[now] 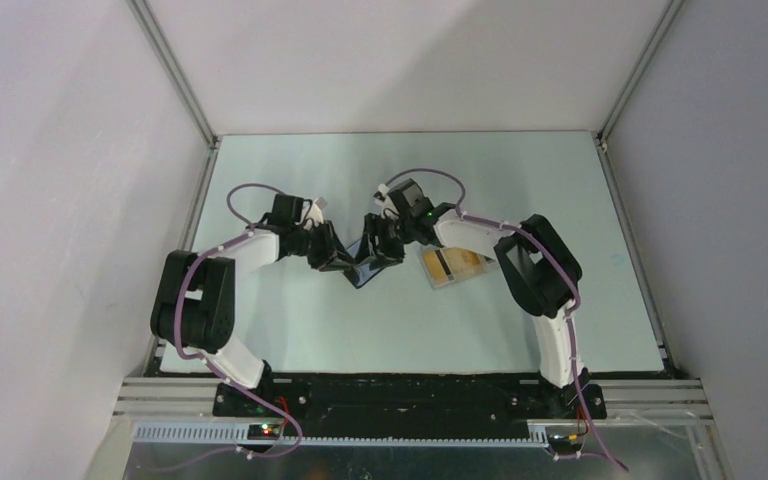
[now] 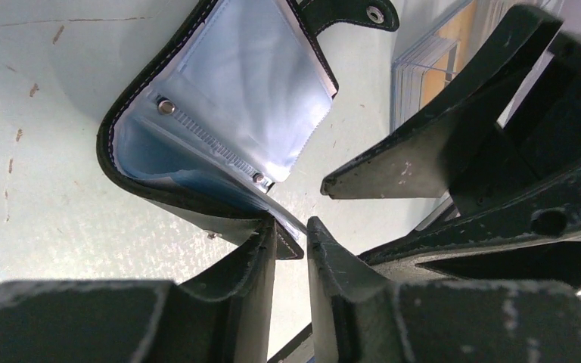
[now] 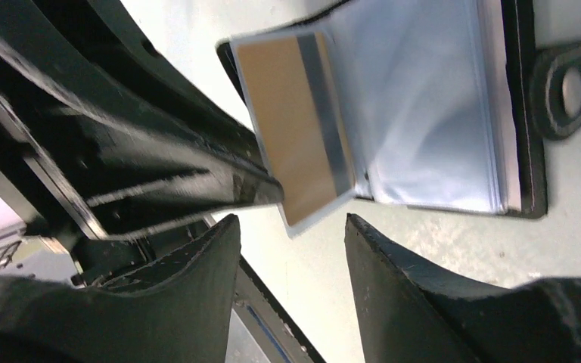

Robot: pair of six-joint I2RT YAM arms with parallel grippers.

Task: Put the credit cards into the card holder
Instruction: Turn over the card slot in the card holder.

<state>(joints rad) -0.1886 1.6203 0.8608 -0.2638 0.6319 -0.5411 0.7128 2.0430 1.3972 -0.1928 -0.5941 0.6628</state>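
- The left jaws [image 2: 291, 231] stand only narrowly apart and pinch one corner of the black cover of the card holder [image 2: 227, 98]. That corner fills nearly the whole gap between them.
- The card holder lies open on the pale desk [image 1: 360, 330], at the middle between the two arms. Its blue lining and clear sleeves face up, and its snap strap [image 2: 374, 13] is flung outward.
- The right jaws [image 3: 289, 223] are spread and grip nothing. The near corner of one orange credit card [image 3: 295, 136] lies in the gap between the fingertips, close to them, but neither pad presses on it.
- That card, with a grey stripe along it, rests at a slant on the open holder, and its far long side meets the clear sleeve. I cannot tell how far it has gone in.
- In the right wrist view, one dark finger [image 3: 159, 166] of the left arm comes up against the card's edge.
- The other credit cards [image 1: 442, 265] sit stacked in a pale clear tray [image 2: 431, 68], just beside the holder on the right arm's side.
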